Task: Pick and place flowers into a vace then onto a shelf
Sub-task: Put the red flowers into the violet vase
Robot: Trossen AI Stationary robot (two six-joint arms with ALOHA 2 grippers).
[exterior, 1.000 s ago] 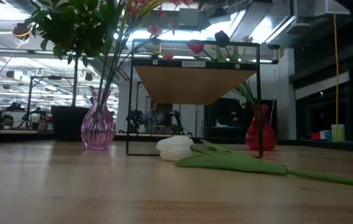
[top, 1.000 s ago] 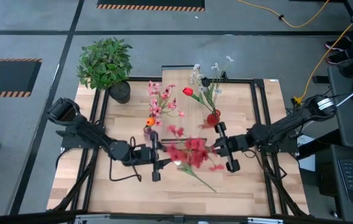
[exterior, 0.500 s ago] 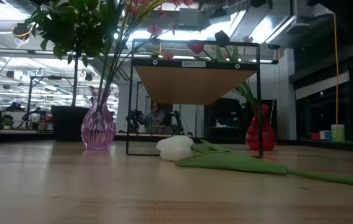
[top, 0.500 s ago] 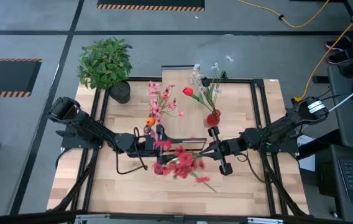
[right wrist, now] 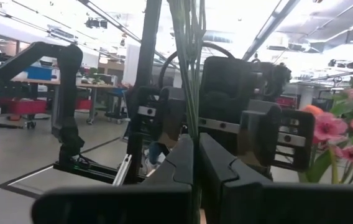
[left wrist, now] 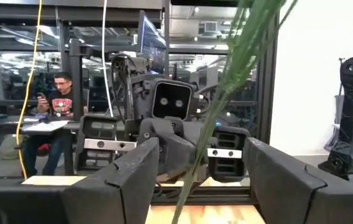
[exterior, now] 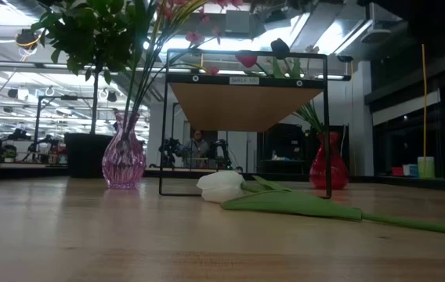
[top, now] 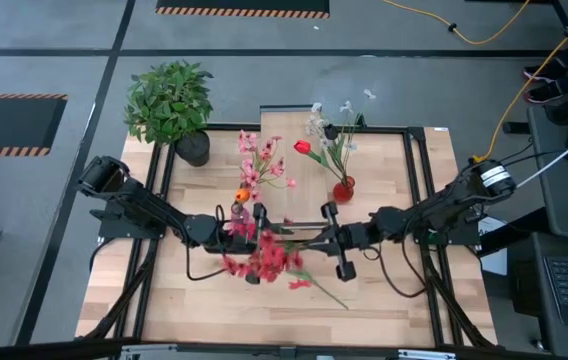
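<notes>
The wooden table [top: 214,300] is carrying the shelf [exterior: 242,106], a light-wood platform on a thin dark frame that is standing toward the far middle of the tabletop. At the far left corner a bushy green potted plant [top: 168,100] is sitting in its dark pot. Two dark arms are reaching in from either side and are meeting face to face over the middle of the table. The left gripper [top: 255,243] is holding its fingers [left wrist: 123,180] spread wide apart, with a green stalk passing up between them without either finger pressing on it. The right gripper [top: 335,240] is pinching its fingers [right wrist: 179,165] tightly together on the green stalks, so the bunch of red flowers [top: 264,258] is hanging from it, with the blossoms lying just near of the left gripper. A purple vase [exterior: 124,161] is standing to the left of the shelf frame with pink stems [top: 262,160] in it, and a red vase [exterior: 328,168] is standing to the right with a red tulip and pale sprigs [top: 329,130]. On the tabletop near the shelf a single white tulip [exterior: 222,186] is lying on its side, its long green leaf trailing off to the right. In the room beyond, a seated person [left wrist: 55,112] is looking down at something in their hands.
</notes>
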